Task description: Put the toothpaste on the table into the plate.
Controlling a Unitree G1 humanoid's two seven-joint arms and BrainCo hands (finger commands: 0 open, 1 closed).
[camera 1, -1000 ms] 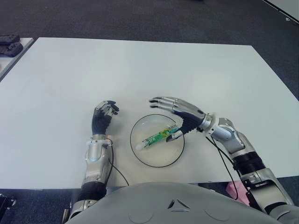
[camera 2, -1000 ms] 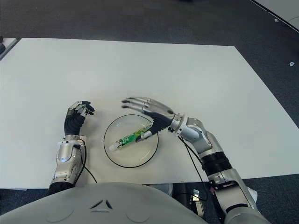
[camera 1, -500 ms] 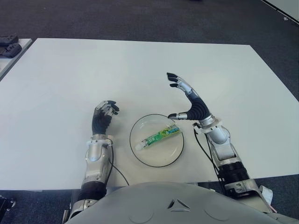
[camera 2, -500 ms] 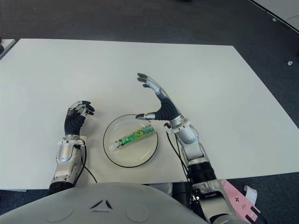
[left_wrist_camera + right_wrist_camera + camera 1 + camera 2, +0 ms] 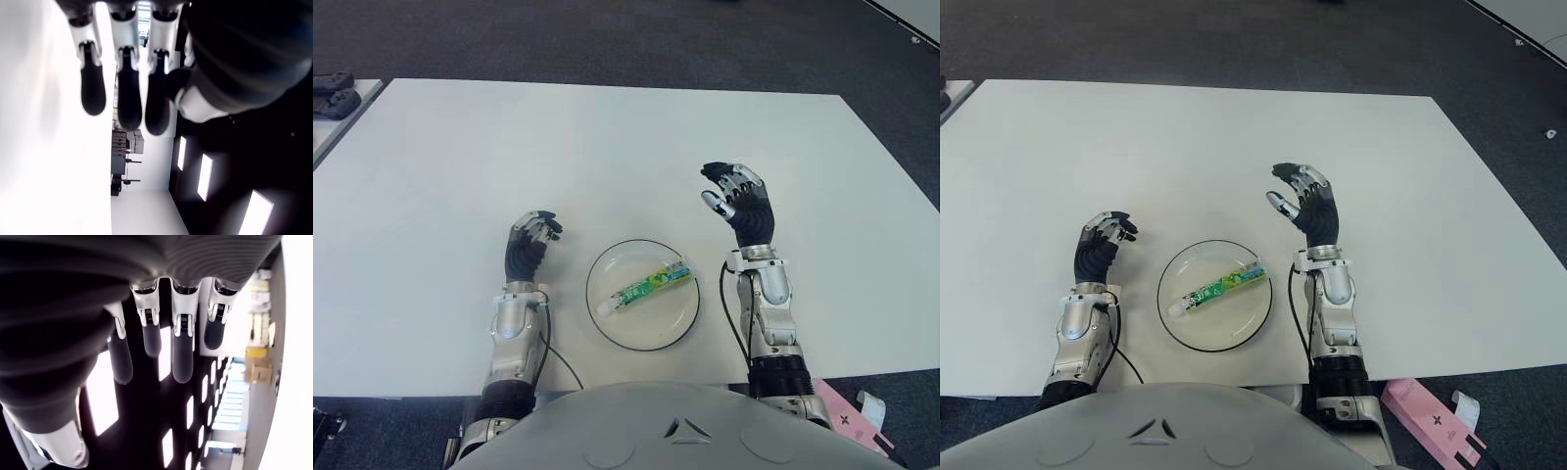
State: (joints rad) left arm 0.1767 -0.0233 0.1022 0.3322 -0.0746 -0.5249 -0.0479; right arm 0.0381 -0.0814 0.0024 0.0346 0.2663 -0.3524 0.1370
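Now, progress: as far as I can judge, the placing is done; nothing of the task looks left but to bring my arm to rest.
Table: white and broad, it carries the plate near my edge, between my two hands.
Plate: clear, dark-rimmed, it sits flat on the table with the tube inside it.
My right hand: raised beside the plate on its right, apart from it, palm up off the table; its fingers hang loosely spread and hold nothing.
My left hand: idle, showing just left of the plate; its fingers are curled in together around nothing.
Toothpaste: green and white, it lies slantwise across the plate's floor, cap end toward me, wholly within the rim and touched by neither hand.
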